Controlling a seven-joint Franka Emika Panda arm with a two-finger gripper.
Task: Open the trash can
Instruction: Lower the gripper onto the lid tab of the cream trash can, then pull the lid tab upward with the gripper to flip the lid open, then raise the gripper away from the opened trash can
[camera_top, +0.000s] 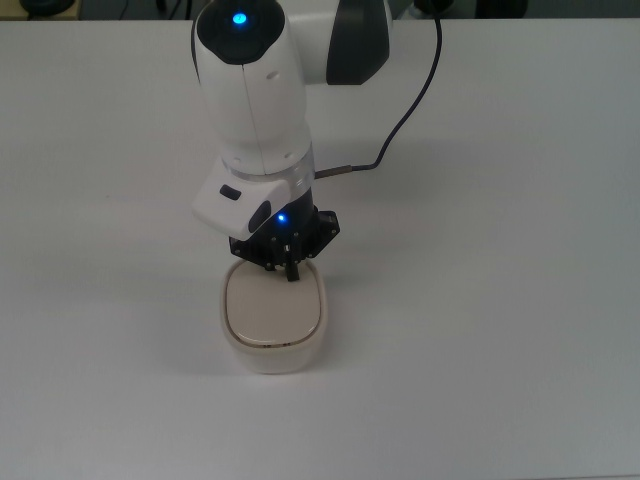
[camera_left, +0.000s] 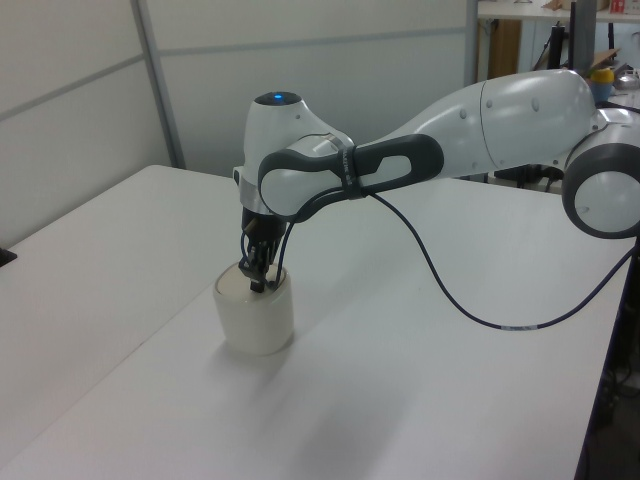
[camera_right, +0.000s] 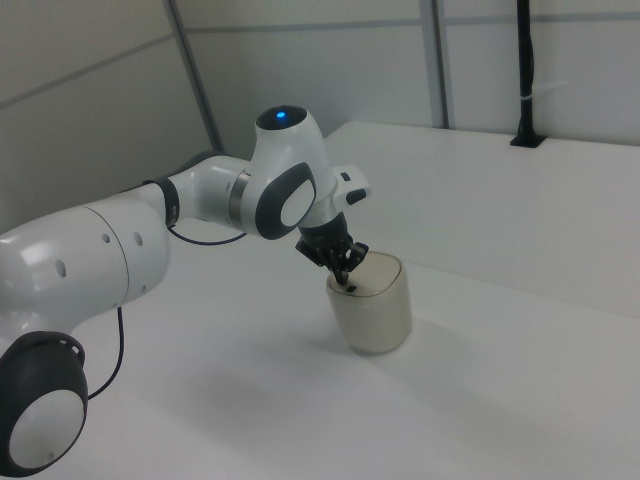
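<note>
The trash can (camera_top: 272, 335) (camera_left: 254, 318) (camera_right: 375, 315) is a small cream-white bin with a flat beige lid (camera_top: 270, 310), standing upright on the white table. The lid lies flat and closed. My gripper (camera_top: 291, 272) (camera_left: 257, 285) (camera_right: 346, 280) is shut, its black fingertips together and pointing down onto the lid's far edge, where the small black button sat. The gripper hides the button in the top view and the left view; in the right view a dark spot shows right under the fingertips.
The white table (camera_top: 500, 300) spreads out around the bin. The arm's black cable (camera_top: 410, 100) hangs over the table's far side. Grey wall panels (camera_left: 90, 90) stand behind the table in the left view.
</note>
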